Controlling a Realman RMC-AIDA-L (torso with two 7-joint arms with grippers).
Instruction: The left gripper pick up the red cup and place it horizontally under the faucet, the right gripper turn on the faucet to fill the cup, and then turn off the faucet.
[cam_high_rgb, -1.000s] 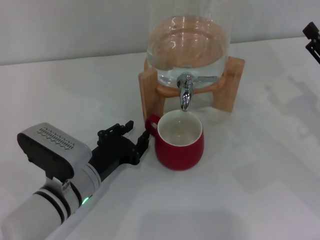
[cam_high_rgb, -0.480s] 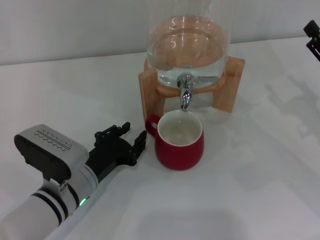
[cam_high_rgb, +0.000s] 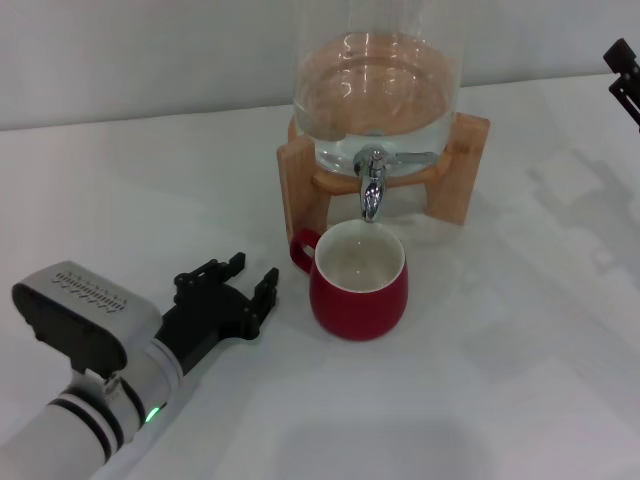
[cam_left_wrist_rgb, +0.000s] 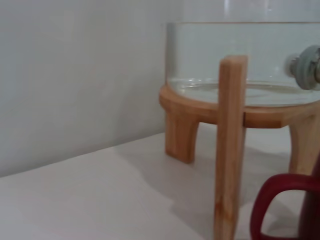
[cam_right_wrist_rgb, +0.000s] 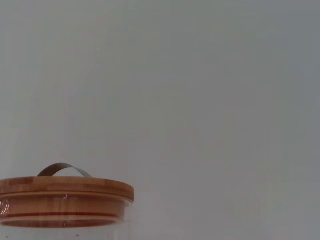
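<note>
The red cup (cam_high_rgb: 358, 280) stands upright on the white table, right under the spout of the chrome faucet (cam_high_rgb: 372, 190). Its off-white inside looks empty and its handle (cam_high_rgb: 300, 247) points toward my left arm. My left gripper (cam_high_rgb: 253, 272) is open, low over the table, a short way to the left of the cup and apart from it. The left wrist view shows the cup's handle (cam_left_wrist_rgb: 280, 205) and a blurred part of the faucet (cam_left_wrist_rgb: 306, 67). Only a bit of my right gripper (cam_high_rgb: 625, 75) shows, at the far right edge, well away from the faucet.
A glass water dispenser (cam_high_rgb: 378, 95) sits on a wooden stand (cam_high_rgb: 296, 185) behind the cup, with a stand leg (cam_left_wrist_rgb: 230, 145) close to the handle. Its wooden lid (cam_right_wrist_rgb: 60, 200) shows in the right wrist view. A pale wall runs behind the table.
My left gripper has drawn back from the cup's handle, moving left and toward me, with its fingers open. The cup, the faucet and the right gripper have not moved.
</note>
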